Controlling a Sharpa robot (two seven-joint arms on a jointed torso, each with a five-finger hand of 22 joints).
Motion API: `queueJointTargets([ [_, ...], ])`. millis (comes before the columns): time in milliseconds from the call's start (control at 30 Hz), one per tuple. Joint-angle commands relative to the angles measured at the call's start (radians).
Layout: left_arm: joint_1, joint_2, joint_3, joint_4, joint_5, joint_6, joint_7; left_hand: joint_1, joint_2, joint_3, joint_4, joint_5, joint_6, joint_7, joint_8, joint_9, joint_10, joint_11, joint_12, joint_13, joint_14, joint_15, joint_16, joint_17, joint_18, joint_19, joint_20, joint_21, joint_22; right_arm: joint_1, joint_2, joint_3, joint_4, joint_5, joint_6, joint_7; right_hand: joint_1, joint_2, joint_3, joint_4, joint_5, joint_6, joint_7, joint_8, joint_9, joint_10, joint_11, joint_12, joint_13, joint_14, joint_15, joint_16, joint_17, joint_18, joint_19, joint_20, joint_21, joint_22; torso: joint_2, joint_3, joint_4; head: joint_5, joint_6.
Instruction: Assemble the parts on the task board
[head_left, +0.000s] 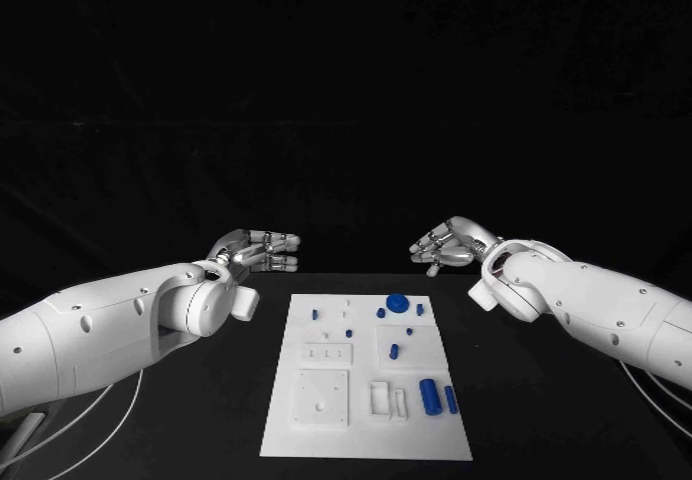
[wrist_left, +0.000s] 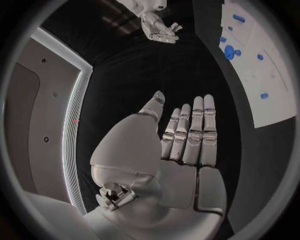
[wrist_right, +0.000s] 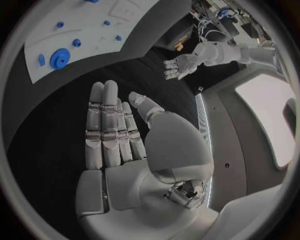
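I see my left robot hand up over the black tabletop, fingers flat, holding nothing. The white task board lies between, blue parts on it. My right robot hand floats flat and empty too

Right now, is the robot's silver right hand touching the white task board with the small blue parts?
Apart. In the head view the right hand hangs beyond the white task board's far edge, with black table showing between them.
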Motion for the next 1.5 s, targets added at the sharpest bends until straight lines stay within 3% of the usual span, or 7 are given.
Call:
queueJointTargets([
  [33, 0.004, -0.012, 0.004, 0.043, -0.025, 0.020, 0.022, -0.002, 0.009, -0.002, -0.010, 0.004, -0.011, 0.001, -0.004, -0.001, -0.007, 0.000, -0.003, 0.001, 0.007, 0.000, -0.002, 0.001, -0.015, 0.002, -0.007, 0.008, -0.004, 0.000, 0.009, 0.001, 0.004, -0.276, -0.004, -0.007, -0.006, -0.009, -0.006, -0.013, -0.007, -0.004, 0.001, -0.005, -0.003, -0.015, 0.000, 0.005, 0.000, 0.043, -0.012, 0.176, 0.121, 0.026, 0.070, -0.016, 0.064, 0.039, 0.028, 0.0068, 0.0215, -0.005, 0.009],
  [67, 0.005, -0.018, 0.005, 0.058, -0.019, 0.022, 0.022, -0.005, 0.009, -0.003, -0.011, 0.004, -0.013, 0.001, -0.004, -0.001, -0.011, 0.000, -0.003, 0.000, 0.007, 0.001, -0.002, 0.001, -0.015, 0.002, -0.007, 0.010, -0.004, 0.000, 0.012, 0.001, 0.005, -0.307, -0.003, -0.019, -0.016, -0.010, 0.003, -0.021, -0.007, -0.009, 0.001, -0.003, -0.002, -0.029, 0.004, 0.003, 0.000, 0.022, -0.010, 0.285, 0.200, 0.032, 0.080, -0.016, 0.095, 0.063, 0.032, 0.0085, 0.0243, -0.004, 0.010],
  [167, 0.007, -0.035, 0.008, 0.100, 0.003, 0.029, 0.020, -0.012, 0.005, -0.010, -0.013, 0.004, -0.034, 0.001, -0.005, -0.002, -0.025, 0.003, -0.003, 0.000, 0.011, -0.001, -0.001, 0.001, -0.013, 0.008, -0.008, 0.017, -0.004, 0.000, 0.022, 0.001, 0.004, -0.383, -0.024, -0.058, -0.022, -0.023, -0.007, -0.030, -0.015, -0.026, 0.004, -0.005, -0.003, -0.123, 0.025, 0.007, 0.000, 0.024, 0.004, 0.367, 0.260, 0.049, 0.109, -0.008, 0.130, 0.088, 0.050, 0.0130, 0.0307, -0.009, 0.016],
  [333, 0.021, -0.057, 0.010, 0.158, 0.017, 0.041, 0.016, -0.018, 0.000, -0.017, -0.014, 0.003, -0.045, -0.002, -0.005, -0.002, -0.039, 0.004, -0.003, 0.001, 0.005, 0.002, -0.003, 0.000, -0.013, 0.008, -0.007, 0.020, -0.006, 0.000, 0.035, 0.001, 0.004, -0.493, -0.050, -0.117, 0.006, -0.011, -0.064, -0.051, -0.027, -0.041, 0.010, -0.005, -0.004, -0.146, 0.035, 0.004, -0.001, -0.031, 0.019, 0.479, 0.332, 0.100, 0.085, 0.031, 0.183, 0.157, 0.072, 0.0134, 0.0457, -0.029, 0.024],
  [667, 0.051, -0.078, 0.011, 0.213, 0.016, 0.052, 0.004, -0.018, -0.023, -0.035, -0.020, -0.002, -0.057, 0.001, -0.005, -0.003, -0.047, 0.006, -0.003, 0.001, 0.002, 0.003, -0.003, -0.002, -0.014, 0.008, -0.006, 0.020, -0.012, 0.000, 0.057, 0.001, 0.001, -0.631, -0.045, -0.211, 0.029, -0.042, -0.070, -0.035, -0.043, -0.077, 0.026, -0.005, -0.005, -0.177, 0.043, 0.004, 0.000, -0.034, 0.025, 0.536, 0.318, 0.101, 0.101, 0.029, 0.187, 0.190, 0.109, 0.0162, 0.0707, -0.058, 0.043],
  [1200, 0.062, -0.073, 0.016, 0.242, 0.011, 0.057, -0.003, -0.004, -0.035, -0.044, -0.019, -0.003, -0.078, 0.001, -0.006, -0.004, -0.057, 0.003, -0.003, 0.001, 0.000, 0.002, -0.003, -0.004, -0.020, 0.022, -0.010, 0.002, -0.027, -0.007, 0.090, -0.001, -0.020, -0.733, 0.009, -0.274, 0.030, -0.078, 0.016, -0.017, -0.076, -0.075, 0.023, -0.006, -0.006, -0.168, 0.042, 0.004, -0.001, -0.042, 0.024, 0.568, 0.299, 0.091, 0.104, 0.020, 0.181, 0.239, 0.147, 0.0168, 0.0835, -0.083, 0.041],
  [1500, 0.067, -0.075, 0.024, 0.251, 0.011, 0.059, -0.004, -0.002, -0.035, -0.044, -0.018, -0.003, -0.077, 0.000, -0.006, -0.004, -0.057, 0.003, -0.003, 0.001, -0.001, 0.002, -0.004, -0.004, -0.020, 0.023, -0.010, 0.000, -0.028, -0.021, 0.103, -0.009, -0.036, -0.764, 0.029, -0.297, 0.036, -0.080, 0.023, -0.019, -0.081, -0.073, 0.022, -0.005, -0.006, -0.165, 0.041, 0.004, 0.000, -0.041, 0.025, 0.573, 0.299, 0.092, 0.106, 0.020, 0.181, 0.245, 0.161, 0.0188, 0.0888, -0.084, 0.045],
])
